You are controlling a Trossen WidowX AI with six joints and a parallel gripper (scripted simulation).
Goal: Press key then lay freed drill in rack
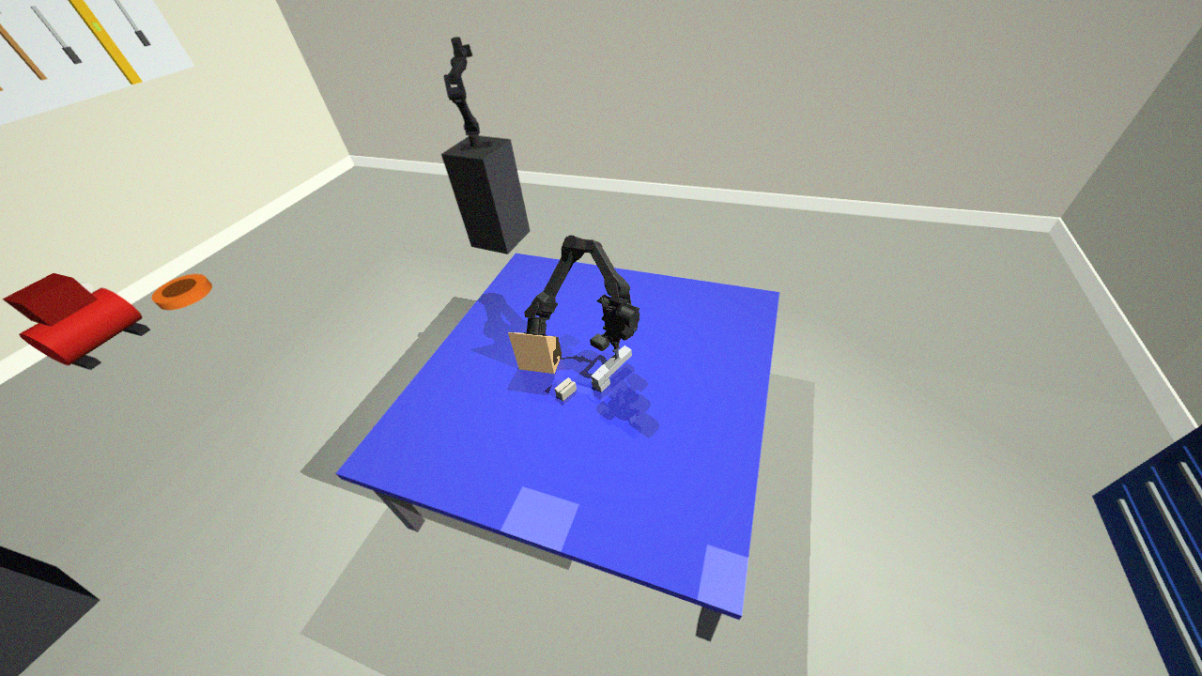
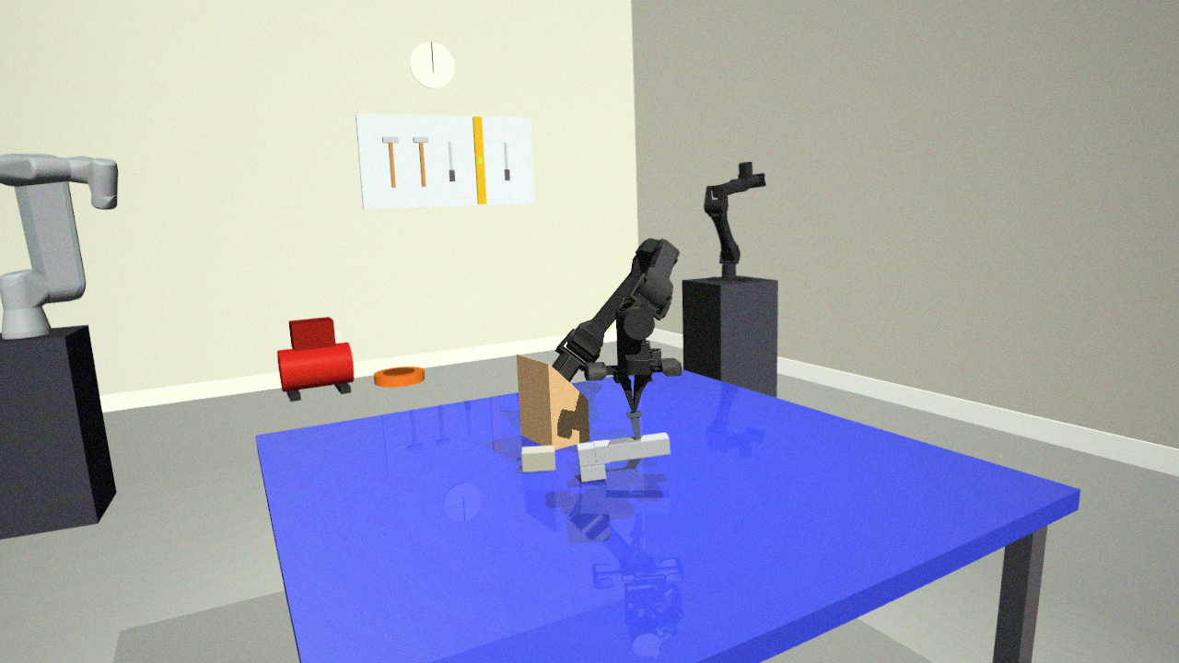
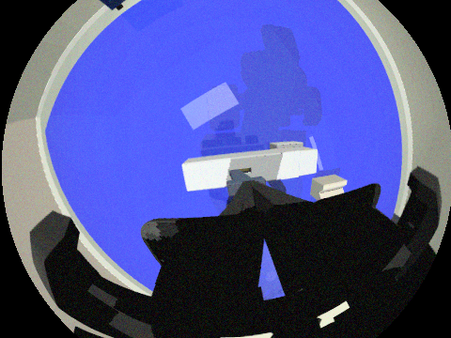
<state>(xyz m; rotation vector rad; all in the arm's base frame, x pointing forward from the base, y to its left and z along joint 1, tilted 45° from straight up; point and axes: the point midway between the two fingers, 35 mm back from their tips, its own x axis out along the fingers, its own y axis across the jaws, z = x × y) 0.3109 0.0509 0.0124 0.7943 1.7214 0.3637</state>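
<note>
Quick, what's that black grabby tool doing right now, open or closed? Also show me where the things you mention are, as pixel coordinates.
Black tool (image 1: 617, 345) (image 2: 633, 410) (image 3: 248, 187): closed, seemingly on nothing, tips at the top of a slim grey piece (image 1: 617, 353) (image 2: 636, 425) (image 3: 240, 177).

Blue table (image 1: 672, 470) — black arm (image 1: 576, 247) above.

A matte black arm (image 1: 561, 273) (image 2: 613, 308) of chunky angular segments, its pincer (image 1: 617, 345) (image 2: 633, 412) (image 3: 248, 187) with tapering dark fingers.
</note>
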